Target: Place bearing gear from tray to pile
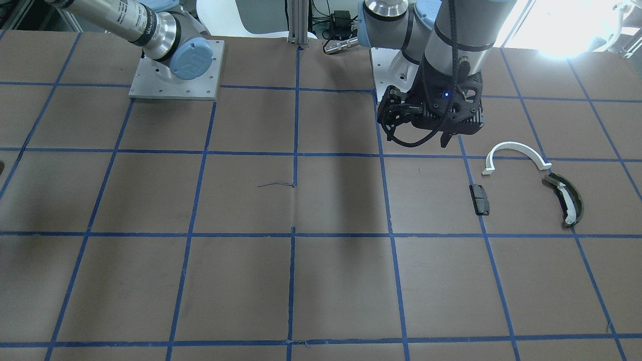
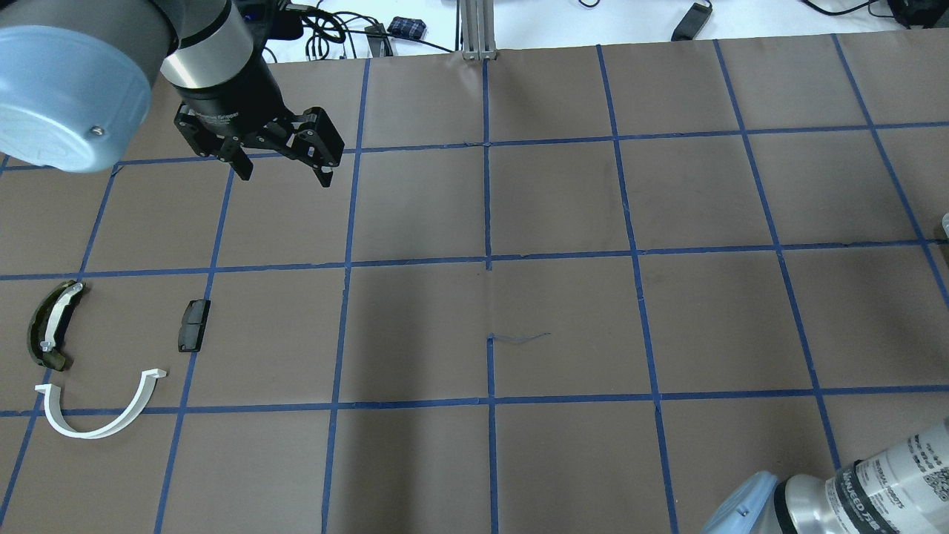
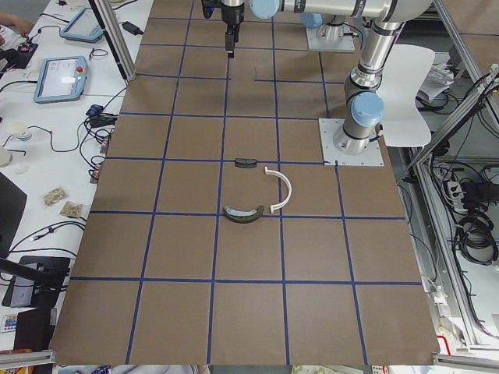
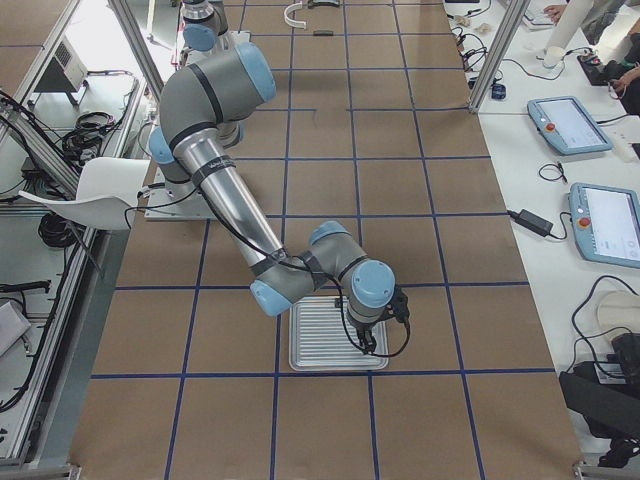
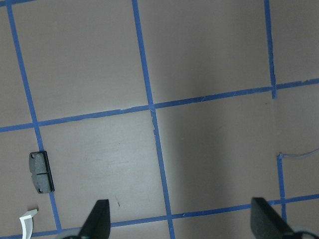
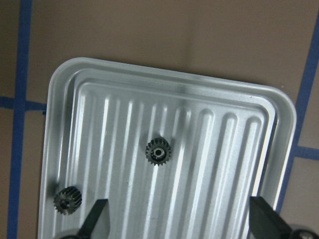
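Hovering over the tray (image 6: 169,79), right tool (image 6: 182,224) gapes empty; left tool (image 2: 285,176) also spread, empty.

Your room light falls bright but uneven on the brown, blue-taped table (image 2: 563,222). White glare blows out the top right corner of your front-facing view. Soft, broad shadow bands cross the table's middle. The ribbed silver metal tray (image 6: 214,159) carries a dull sheen, and both wrist views look slightly soft.

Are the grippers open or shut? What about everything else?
left gripper: open, empty
right gripper: open, above tray
tray: holds two gears
middle gear: in tray, untouched
corner gear: in tray, untouched
white half-ring: on table, loose
olive shoe: on table, loose
dark block: on table, loose
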Controlling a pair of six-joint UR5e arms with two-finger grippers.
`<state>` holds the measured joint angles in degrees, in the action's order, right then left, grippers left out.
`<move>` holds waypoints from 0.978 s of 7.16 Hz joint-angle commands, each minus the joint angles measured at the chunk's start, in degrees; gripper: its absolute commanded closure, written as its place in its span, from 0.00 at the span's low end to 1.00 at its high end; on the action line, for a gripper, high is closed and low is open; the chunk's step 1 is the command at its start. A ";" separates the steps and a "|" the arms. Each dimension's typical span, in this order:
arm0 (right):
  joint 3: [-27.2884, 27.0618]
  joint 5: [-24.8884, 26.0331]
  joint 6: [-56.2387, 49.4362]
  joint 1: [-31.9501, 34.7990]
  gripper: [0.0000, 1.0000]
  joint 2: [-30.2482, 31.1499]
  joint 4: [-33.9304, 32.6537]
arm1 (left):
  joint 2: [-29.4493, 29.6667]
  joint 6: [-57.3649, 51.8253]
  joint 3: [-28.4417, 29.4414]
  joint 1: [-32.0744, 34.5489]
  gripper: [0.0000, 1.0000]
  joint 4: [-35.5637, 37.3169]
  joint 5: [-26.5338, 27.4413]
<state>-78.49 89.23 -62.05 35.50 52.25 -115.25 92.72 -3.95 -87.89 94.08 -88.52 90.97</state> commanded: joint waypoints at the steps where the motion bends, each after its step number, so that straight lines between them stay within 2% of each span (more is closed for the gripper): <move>1: -0.17 0.07 5.18 0.63 0.03 -1.27 -0.41 | 0.00 0.00 0.18 0.05 0.00 0.01 -0.09; 3: -0.09 0.07 4.48 0.63 0.04 -5.04 -6.54 | 0.00 -0.09 0.09 0.05 0.00 0.01 0.00; 7: -0.09 -0.02 5.53 1.86 0.08 -3.30 -5.33 | -0.09 -0.09 0.09 0.05 0.00 0.10 0.00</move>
<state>-78.60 89.22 -56.51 37.02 48.76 -120.55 92.71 -4.04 -87.80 94.06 -88.43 90.97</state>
